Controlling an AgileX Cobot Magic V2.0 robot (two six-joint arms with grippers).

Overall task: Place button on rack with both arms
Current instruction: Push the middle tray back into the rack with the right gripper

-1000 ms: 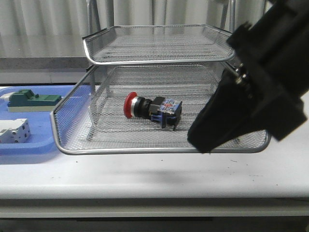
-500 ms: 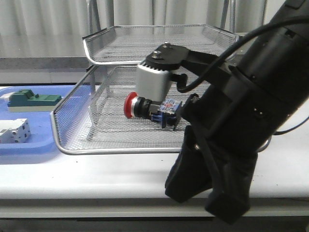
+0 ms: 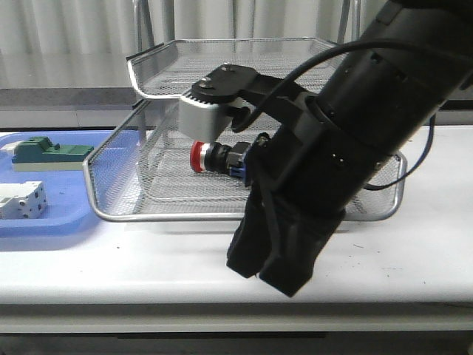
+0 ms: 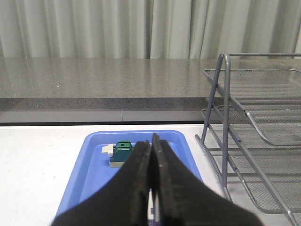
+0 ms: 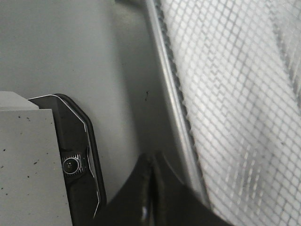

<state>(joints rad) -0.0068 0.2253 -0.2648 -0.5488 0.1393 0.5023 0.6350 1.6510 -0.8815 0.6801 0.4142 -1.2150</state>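
Observation:
The button, with its red head to the left, lies on its side in the pulled-out lower tray of the silver wire rack; its rear is hidden behind my right arm. My right gripper hangs shut and empty in front of the rack, low over the table's front edge. In the right wrist view the right gripper is closed beside the tray's rim and mesh. My left gripper is shut and empty above the blue tray, left of the rack's frame. It is outside the front view.
A flat blue tray left of the rack holds a green-topped block and a white blocky component. The blue tray and the green-topped block show in the left wrist view too. A grey wall ledge runs behind the table.
My right arm has swung left and down across the front of the rack, now covering the button's rear. The lower tray with the button has shifted slightly back.

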